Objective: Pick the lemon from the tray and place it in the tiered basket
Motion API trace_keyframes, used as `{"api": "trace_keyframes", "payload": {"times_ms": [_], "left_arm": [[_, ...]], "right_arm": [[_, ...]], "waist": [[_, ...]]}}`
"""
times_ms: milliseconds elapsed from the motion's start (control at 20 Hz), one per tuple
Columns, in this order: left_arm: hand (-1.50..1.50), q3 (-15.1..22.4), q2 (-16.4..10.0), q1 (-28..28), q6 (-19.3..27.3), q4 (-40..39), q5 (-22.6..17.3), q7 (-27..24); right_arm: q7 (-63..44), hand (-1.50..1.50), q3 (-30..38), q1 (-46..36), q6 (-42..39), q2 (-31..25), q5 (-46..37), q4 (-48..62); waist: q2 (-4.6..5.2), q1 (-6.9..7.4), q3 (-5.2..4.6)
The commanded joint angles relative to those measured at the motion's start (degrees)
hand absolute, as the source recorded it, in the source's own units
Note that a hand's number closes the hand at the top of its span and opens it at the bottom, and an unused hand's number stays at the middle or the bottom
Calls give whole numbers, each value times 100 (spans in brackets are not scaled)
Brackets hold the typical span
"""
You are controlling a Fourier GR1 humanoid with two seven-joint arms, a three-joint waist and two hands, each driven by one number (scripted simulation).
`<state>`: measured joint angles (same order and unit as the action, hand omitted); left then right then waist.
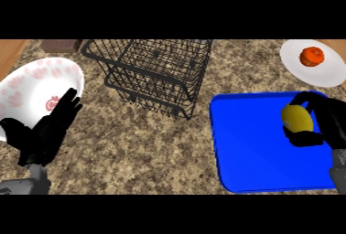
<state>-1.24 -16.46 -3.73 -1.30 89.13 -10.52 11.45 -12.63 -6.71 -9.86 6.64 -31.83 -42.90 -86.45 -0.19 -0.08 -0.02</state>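
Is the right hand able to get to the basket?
Probably yes: the right hand, curled round the lemon, has only tray and counter between it and the basket.

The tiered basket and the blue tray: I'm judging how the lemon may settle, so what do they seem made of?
The tiered basket looks like thin black wire, probably coated metal; the counter shows through its open grid. The tray seems smooth blue plastic: uniform colour, soft sheen, rounded raised rim.

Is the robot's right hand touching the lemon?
Touching. The head view shows the right hand with fingers and thumb curled round the lemon, at the blue tray's right side.
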Motion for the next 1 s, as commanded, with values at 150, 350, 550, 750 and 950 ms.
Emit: {"api": "trace_keyframes", "payload": {"times_ms": [150, 350, 550, 750, 950], "left_arm": [[0, -67, -26, 202, -11, 43, 58, -93], [0, -37, 49, 218, -165, 20, 24, -123], [0, -152, 146, -373, -3, -422, 170, -108], [0, -43, 104, -138, -55, -6, 257, 60], [0, 86, 356, 95, -15, -116, 395, -273]], "right_arm": [[274, 150, 599, -282, 70, 325, 1194, -1552], [-601, 150, 321, -562, -543, 511, 1194, -2364], [-1330, 150, 122, -1479, -1085, 686, 1133, -2300], [-2017, 150, -274, -2597, -1452, 1052, 967, -1928], [-2370, 150, -542, -3576, -1499, 1582, 717, -1150]], "waist": [[-25, -56, 0], [0, 2, -2], [19, 23, -2], [20, 85, -4], [32, 129, -6]]}}
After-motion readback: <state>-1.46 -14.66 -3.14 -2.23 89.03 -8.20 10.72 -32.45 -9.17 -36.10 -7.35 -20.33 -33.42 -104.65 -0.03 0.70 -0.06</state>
